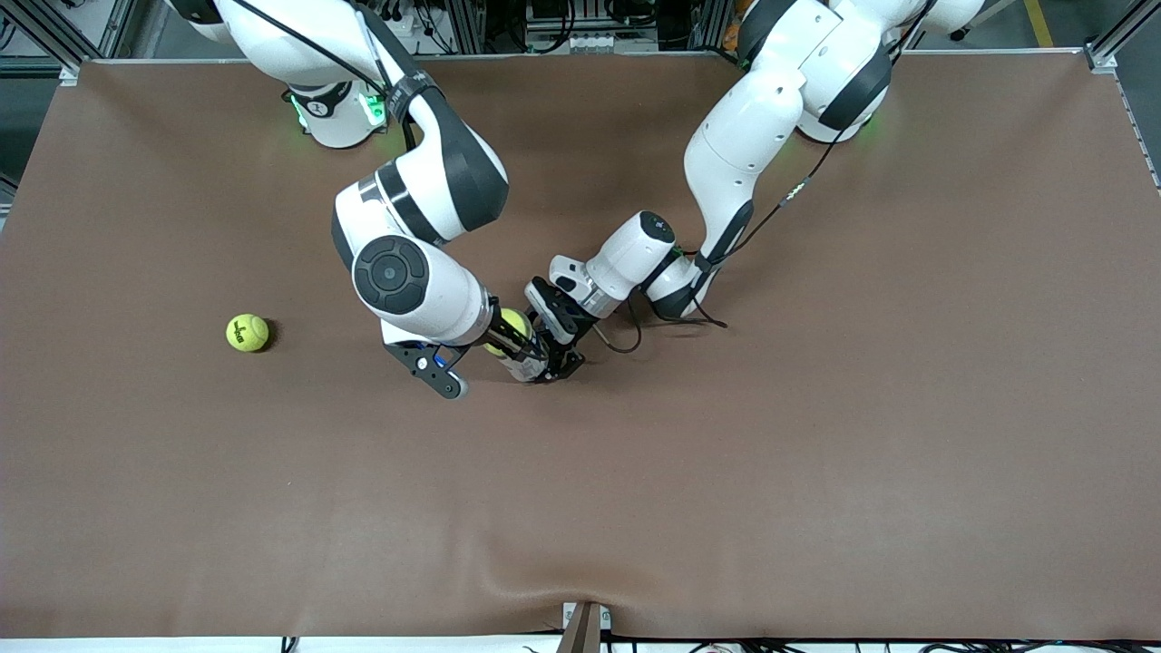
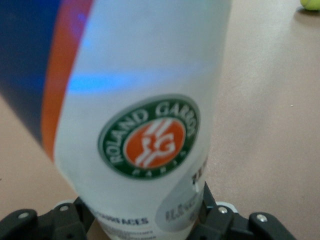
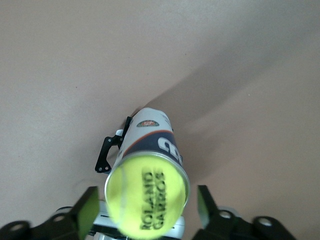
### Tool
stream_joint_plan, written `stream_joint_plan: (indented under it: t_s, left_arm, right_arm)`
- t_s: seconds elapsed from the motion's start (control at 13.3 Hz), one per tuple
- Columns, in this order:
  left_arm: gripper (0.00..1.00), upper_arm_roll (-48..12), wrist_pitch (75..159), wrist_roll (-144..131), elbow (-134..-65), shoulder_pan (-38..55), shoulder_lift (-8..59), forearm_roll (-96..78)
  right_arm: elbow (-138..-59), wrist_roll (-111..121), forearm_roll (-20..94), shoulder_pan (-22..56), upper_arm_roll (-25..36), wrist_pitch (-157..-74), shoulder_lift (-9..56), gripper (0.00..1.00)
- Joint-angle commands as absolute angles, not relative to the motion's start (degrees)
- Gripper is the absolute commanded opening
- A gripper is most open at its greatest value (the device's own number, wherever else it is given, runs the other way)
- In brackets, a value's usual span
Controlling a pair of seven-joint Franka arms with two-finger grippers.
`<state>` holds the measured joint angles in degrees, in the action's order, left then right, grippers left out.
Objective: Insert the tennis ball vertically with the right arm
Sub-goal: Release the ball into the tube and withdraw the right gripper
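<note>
your tennis ball (image 3: 147, 201) is bright yellow-green felt with dark "roland garros" lettering across it, and it sits in the open mouth of the can (image 3: 152, 135), filling the rim. the can is a clear tube with a white label, a navy band, an orange stripe and a round green-and-orange roland garros badge; it stands upright on the table near the middle.

a 2nd tennis ball (image 1: 247, 332), same colour with a dark print, lies by itself on the table well apart from the can, toward the right arm's end.

the table (image 1: 816, 435) is covered in a plain brown mat with a slight ripple at the edge nearest the front camera. along the top of the front view you see aluminium framing and cables around the robot bases.

the right arm bends down over the can, and the right gripper (image 3: 147, 207) hangs directly above it with its fingers (image 3: 87, 207) spread wide on either side of the ball, not touching it. the left arm reaches in low from its side, and the left gripper (image 2: 145, 220) clamps the can's lower body.
</note>
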<state>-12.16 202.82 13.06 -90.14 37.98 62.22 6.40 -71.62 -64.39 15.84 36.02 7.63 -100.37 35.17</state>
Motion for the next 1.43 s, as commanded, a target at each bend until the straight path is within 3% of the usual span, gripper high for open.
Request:
stream_joint_plan:
  t_s: [0.0, 0.45, 0.98, 1.36]
  left_arm:
    - [0.81, -11.6, 203.7, 12.5, -88.6, 38.6, 63.5, 5.8]
    - [0.81, -11.6, 203.7, 12.5, -88.6, 38.5, 63.5, 5.8]
    - [0.83, -11.6, 203.7, 12.6, -88.7, 38.3, 63.5, 6.1]
    - [0.83, -11.6, 203.7, 12.6, -88.7, 38.3, 63.5, 6.1]
  right_arm:
    - [-71.2, -65.3, 16.7, 36.2, 7.7, -100.3, 35.3, 1.00]
    - [-71.2, -64.1, 16.3, 34.6, 8.2, -97.2, 33.8, 1.00]
    - [-71.0, -35.5, 10.7, 15.2, 8.3, -76.7, 28.5, 1.00]
    - [-74.7, -15.8, 0.0, 6.5, 8.3, -76.5, 29.0, 1.00]
